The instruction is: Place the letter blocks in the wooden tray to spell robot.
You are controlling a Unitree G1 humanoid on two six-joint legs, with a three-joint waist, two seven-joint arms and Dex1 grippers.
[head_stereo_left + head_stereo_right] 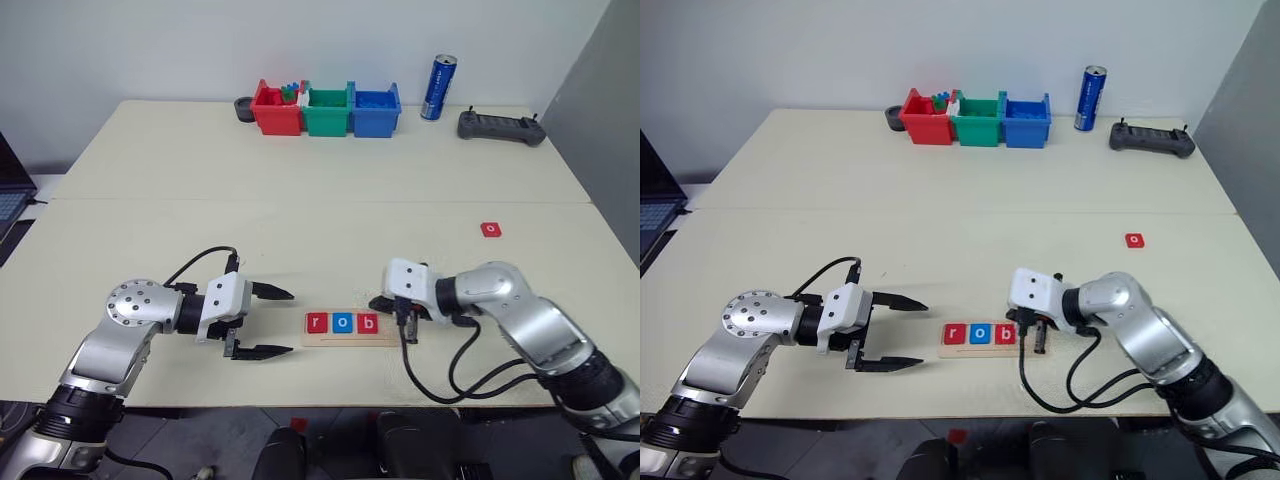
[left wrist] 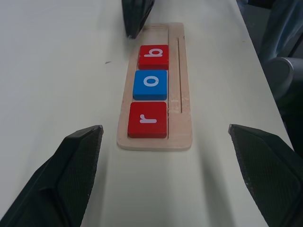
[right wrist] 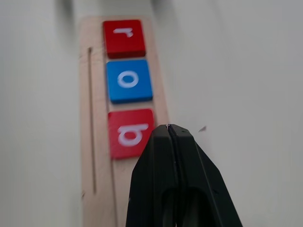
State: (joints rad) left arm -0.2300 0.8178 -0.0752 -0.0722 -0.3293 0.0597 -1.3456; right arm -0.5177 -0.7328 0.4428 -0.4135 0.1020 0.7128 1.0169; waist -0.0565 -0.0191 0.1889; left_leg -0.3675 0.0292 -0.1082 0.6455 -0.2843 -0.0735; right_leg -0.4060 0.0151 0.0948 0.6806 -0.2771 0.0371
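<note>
The wooden tray (image 1: pixel 350 327) seems partly hidden behind the closed right gripper (image 1: pixel 384 303).

Wooden tray (image 3: pixel 97 142) – near end cut off by lower frame edge in right wrist view, partly behind right pincer (image 3: pixel 168 130). Contents of red bin (image 1: pixel 276 108), upper centre – too small to identify. Laptop (image 1: pixel 10 190) cropped at left edge.
</note>
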